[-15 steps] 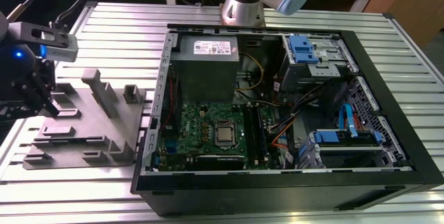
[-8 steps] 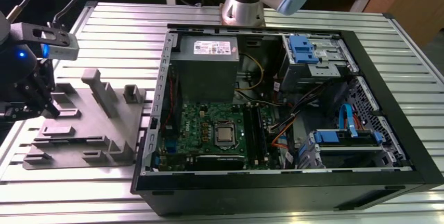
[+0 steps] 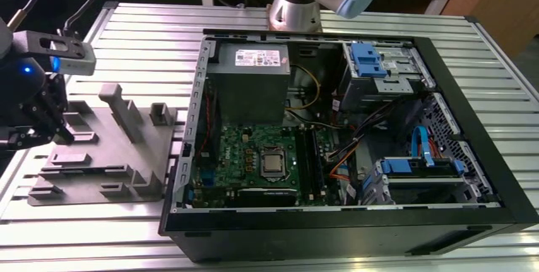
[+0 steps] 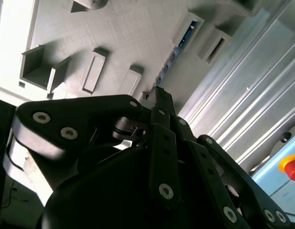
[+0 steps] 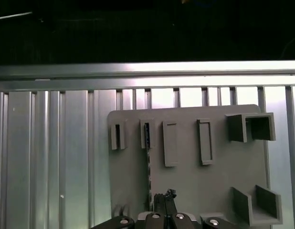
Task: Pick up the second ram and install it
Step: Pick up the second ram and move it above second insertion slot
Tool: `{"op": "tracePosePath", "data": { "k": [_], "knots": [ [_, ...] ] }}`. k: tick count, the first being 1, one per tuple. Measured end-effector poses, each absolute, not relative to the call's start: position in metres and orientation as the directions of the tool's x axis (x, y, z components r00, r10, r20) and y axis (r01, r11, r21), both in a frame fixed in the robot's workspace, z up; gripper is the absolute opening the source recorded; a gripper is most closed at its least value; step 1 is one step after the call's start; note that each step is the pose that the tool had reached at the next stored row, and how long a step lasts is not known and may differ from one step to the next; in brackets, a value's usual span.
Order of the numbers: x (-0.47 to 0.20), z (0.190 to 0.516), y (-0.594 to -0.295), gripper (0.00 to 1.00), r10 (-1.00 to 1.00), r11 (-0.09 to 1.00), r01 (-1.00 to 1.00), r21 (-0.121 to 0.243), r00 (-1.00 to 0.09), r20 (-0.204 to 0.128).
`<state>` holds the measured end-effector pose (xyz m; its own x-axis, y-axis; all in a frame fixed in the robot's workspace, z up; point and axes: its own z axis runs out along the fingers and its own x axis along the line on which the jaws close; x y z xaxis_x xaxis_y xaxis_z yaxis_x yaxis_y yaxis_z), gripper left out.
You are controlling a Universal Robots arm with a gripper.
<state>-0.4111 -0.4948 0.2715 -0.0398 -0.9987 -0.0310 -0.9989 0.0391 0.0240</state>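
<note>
While your gripper point(image 5: 164, 196) hangs clenched beside the second ram point(image 5: 149, 167) — likely light, stiff, fragile, on edge in the tray point(image 5: 195, 181) — take its flat faces.

In both wrist views the pincer point(image 5: 163, 202), itself cropped by the picture's edge, hides the end of the second ram point(image 5: 148, 164) nearest it, so contact between them is unclear, and the exterior view's left edge cuts the pincer off too.

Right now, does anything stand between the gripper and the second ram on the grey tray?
Nothing visible does. In both wrist views the gripper is at one end of the second ram, which stands on edge in the grey tray, held by a slotted block at its far end. Whether they touch, I cannot tell.
</note>
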Motion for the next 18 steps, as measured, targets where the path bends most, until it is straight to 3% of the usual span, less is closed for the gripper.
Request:
{"op": "tracePosePath", "data": {
  "k": [18],
  "knots": [
    [-0.415, 0.242, -0.505, 0.07, -0.999, 0.027, -0.999, 0.024, -0.028, -0.039]
  ]
}}
